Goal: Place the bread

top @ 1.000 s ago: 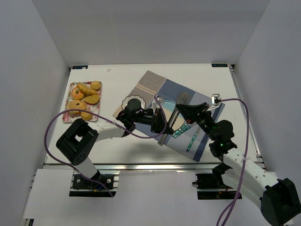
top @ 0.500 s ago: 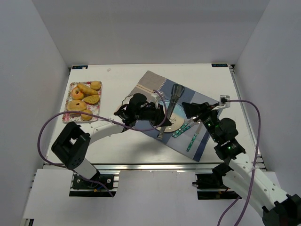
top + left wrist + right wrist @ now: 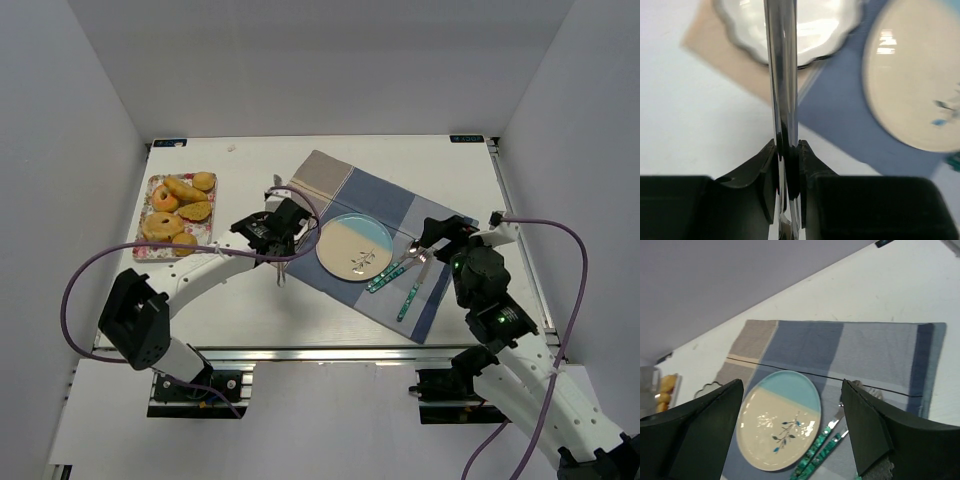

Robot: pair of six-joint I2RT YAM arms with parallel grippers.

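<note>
The bread (image 3: 184, 188), a long golden-brown roll, lies on the flowered tray (image 3: 146, 252) at the table's left, among other pastries. My left gripper (image 3: 280, 236) is right of the tray, at the left edge of the placemat, shut on a pair of metal tongs (image 3: 281, 272). In the left wrist view the tongs (image 3: 785, 75) stand upright between my fingers, gripper (image 3: 788, 160) closed on them. My right gripper (image 3: 432, 240) hovers open and empty at the placemat's right side. In its wrist view the right gripper (image 3: 792, 405) frames the plate (image 3: 780, 420).
A blue-and-cream plate (image 3: 354, 247) sits on the checked blue placemat (image 3: 385, 195). Teal-handled cutlery (image 3: 395, 272) lies right of the plate. A small scalloped dish (image 3: 805, 30) lies under my left gripper. The tray also holds a donut (image 3: 165, 198) and small buns.
My right gripper opened, let go of the tongs and drew back to the right. The left arm carried the tongs left, off the plate, to the placemat's left edge.
</note>
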